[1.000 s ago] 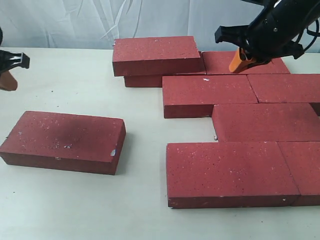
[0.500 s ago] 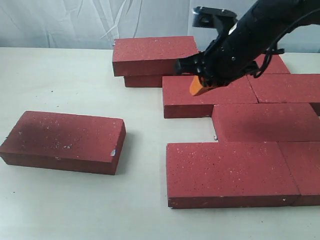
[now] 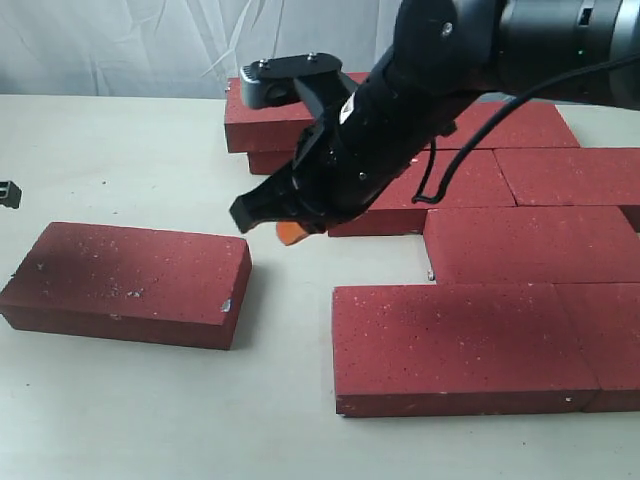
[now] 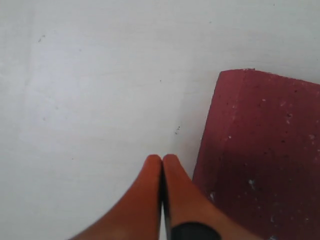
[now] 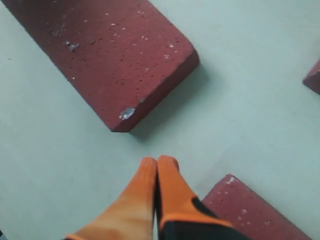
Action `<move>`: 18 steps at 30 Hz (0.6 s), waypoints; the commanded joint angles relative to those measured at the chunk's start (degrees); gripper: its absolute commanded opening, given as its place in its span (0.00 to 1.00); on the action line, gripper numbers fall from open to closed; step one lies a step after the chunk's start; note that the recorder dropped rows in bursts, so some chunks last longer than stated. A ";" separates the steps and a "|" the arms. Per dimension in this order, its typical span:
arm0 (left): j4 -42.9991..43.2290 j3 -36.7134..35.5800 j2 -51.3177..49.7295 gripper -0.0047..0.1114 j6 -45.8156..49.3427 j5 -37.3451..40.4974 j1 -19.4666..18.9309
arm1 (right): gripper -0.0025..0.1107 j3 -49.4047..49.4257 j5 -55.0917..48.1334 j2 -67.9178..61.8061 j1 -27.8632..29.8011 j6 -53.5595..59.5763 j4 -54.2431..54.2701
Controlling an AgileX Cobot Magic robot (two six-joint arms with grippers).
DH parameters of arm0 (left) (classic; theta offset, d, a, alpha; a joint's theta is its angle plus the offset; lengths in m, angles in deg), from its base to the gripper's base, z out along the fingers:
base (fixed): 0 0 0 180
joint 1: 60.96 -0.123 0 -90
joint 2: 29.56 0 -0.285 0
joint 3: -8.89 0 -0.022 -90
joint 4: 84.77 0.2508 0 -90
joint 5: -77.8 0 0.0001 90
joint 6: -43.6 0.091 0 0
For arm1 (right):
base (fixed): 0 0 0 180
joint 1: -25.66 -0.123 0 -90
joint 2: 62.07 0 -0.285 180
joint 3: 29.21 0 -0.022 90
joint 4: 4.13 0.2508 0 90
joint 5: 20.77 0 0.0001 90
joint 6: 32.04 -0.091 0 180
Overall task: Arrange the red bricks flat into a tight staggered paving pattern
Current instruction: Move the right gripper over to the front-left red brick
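While stretching across the middle, right arm (image 3: 440,80) is angling down
Right gripper (image 3: 293,232), pinched closed and empty, is hovering between lone brick (image 3: 125,275) and laid bricks (image 3: 460,340)

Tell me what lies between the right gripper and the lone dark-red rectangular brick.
Only bare pale tabletop separates the right gripper from that lone dark-red brick; the right wrist view shows it.
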 commanded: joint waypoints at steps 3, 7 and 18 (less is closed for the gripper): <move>-0.39 0.05 -0.32 0.04 -0.28 -0.75 -0.36 | 0.01 0.12 1.26 -4.09 -5.51 0.68 -0.24; -0.39 0.05 -1.01 0.04 -0.28 -0.76 -0.36 | 0.01 -1.86 0.41 -7.94 -8.64 0.82 -0.24; -3.39 0.05 -4.61 0.04 -0.28 -0.79 -0.36 | 0.01 -7.92 -2.50 -13.72 -11.80 1.19 0.63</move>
